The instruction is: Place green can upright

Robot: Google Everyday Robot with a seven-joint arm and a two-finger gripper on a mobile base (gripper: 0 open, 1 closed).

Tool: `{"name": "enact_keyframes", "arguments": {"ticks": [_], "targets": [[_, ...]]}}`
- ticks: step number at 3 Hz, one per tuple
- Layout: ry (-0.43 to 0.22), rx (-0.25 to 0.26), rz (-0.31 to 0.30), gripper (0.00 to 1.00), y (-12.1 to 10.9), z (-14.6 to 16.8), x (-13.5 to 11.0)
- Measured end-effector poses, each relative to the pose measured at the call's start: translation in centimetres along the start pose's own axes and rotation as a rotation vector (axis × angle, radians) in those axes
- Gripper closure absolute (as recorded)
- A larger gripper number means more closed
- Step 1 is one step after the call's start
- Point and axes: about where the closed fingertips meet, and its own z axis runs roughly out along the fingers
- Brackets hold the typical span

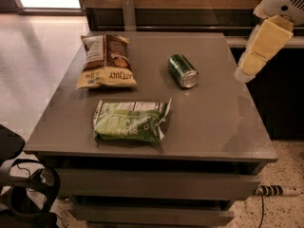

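Note:
The green can (182,70) lies on its side on the grey table (223,122), right of centre toward the back, with its silver end facing the front right. My gripper (248,69) hangs in the air at the upper right, above the table's right edge, to the right of the can and well clear of it. It holds nothing that I can see.
A brown and yellow snack bag (105,61) lies at the back left. A flat crinkled green snack bag (130,121) lies at the front centre. A dark counter (280,103) stands to the right, and a black chair base (23,194) at the lower left.

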Motion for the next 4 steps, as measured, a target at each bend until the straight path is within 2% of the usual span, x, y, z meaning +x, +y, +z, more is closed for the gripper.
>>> {"name": "enact_keyframes", "arguments": {"ticks": [2, 3, 4], "targets": [[-0.060, 0.016, 0.284, 0.00, -3.5, 2.3, -6.3], [-0.023, 0.009, 0.427, 0.00, -5.1, 4.8, -7.6], [0.023, -0.028, 0.533, 0.00, -6.9, 8.3, -8.3]]}}
